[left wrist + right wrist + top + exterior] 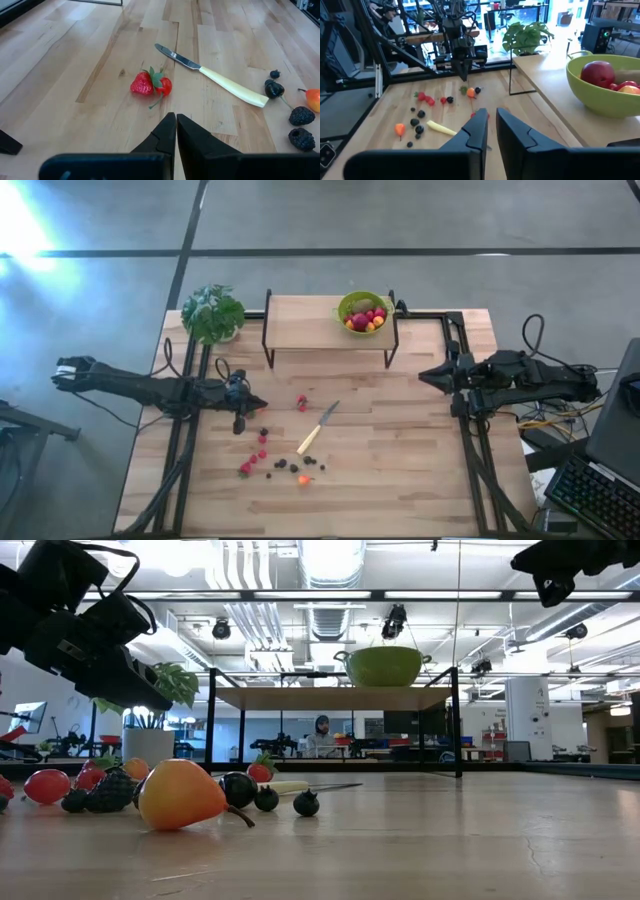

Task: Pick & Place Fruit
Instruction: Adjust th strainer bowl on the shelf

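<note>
Small fruit pieces (280, 460) lie scattered on the table's near middle: red strawberries, dark berries (301, 116) and an orange-yellow piece (180, 795). A strawberry (142, 84) and a small red fruit (164, 86) lie together, just ahead of my left gripper (175, 120), which is shut and hovers above the table left of them (258, 406). My right gripper (490, 120) is open by a narrow gap and hangs in the air at the table's right side (425, 375). I can make out a kiwi-like ball in the green bowl.
A pale-handled knife (318, 427) lies slantwise beside the fruit. A green bowl (362, 310) holding larger fruit stands on a raised wooden shelf (300, 325) at the far edge. A potted plant (212, 312) sits at the far left corner. Bare wood lies right of the knife.
</note>
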`<state>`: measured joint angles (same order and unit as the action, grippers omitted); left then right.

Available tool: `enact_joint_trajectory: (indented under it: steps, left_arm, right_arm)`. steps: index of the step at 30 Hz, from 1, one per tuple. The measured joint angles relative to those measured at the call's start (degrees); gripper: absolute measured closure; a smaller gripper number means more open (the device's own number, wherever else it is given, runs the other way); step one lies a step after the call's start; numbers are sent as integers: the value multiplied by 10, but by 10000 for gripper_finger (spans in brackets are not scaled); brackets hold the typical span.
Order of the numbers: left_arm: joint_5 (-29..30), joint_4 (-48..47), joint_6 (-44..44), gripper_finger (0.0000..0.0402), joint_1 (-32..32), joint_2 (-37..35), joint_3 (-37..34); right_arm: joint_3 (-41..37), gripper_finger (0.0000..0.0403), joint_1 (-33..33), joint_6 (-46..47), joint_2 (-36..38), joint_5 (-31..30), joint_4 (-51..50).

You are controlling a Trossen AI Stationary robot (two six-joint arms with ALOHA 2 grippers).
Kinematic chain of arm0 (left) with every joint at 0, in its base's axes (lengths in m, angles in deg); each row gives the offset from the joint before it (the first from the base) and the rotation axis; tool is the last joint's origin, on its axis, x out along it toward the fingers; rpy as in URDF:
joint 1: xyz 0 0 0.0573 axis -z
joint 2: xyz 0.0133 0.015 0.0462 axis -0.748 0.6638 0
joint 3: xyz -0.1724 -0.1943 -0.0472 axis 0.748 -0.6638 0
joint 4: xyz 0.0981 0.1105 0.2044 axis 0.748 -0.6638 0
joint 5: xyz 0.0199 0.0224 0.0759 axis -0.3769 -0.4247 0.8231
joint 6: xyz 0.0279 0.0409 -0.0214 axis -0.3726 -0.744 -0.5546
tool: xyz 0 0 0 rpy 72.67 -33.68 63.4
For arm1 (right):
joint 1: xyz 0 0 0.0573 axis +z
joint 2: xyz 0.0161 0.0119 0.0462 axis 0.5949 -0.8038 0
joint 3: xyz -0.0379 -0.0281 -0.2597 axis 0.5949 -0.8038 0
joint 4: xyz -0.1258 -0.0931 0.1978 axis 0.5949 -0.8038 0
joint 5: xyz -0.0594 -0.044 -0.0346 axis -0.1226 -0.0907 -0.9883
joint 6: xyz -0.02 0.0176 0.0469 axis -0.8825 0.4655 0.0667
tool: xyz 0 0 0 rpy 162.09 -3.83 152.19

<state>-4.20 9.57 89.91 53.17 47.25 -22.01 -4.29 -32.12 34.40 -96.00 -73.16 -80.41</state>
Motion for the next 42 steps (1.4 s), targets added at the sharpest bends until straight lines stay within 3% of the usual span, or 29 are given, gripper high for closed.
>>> enact_joint_trajectory:
  steps: [11, 22, 26, 29, 42]
  left_arm:
    - [0, 0, 0, 381, 0, 0, 0]
    - [9, 0, -88, 381, 0, 0, 0]
    - [9, 2, -87, 381, 0, 0, 0]
    - [20, 22, -86, 381, 0, 0, 0]
    - [22, 133, -66, 381, 0, 0, 0]
  right_arm:
    - [0, 343, 0, -13, -12, -6, 11]
    - [0, 366, 0, -68, -81, -105, 119]
    - [0, 374, -10, -62, -113, -190, 120]
    - [1, 375, -36, -54, -140, -228, 120]
    - [98, 383, -263, -8, -322, -219, 41]
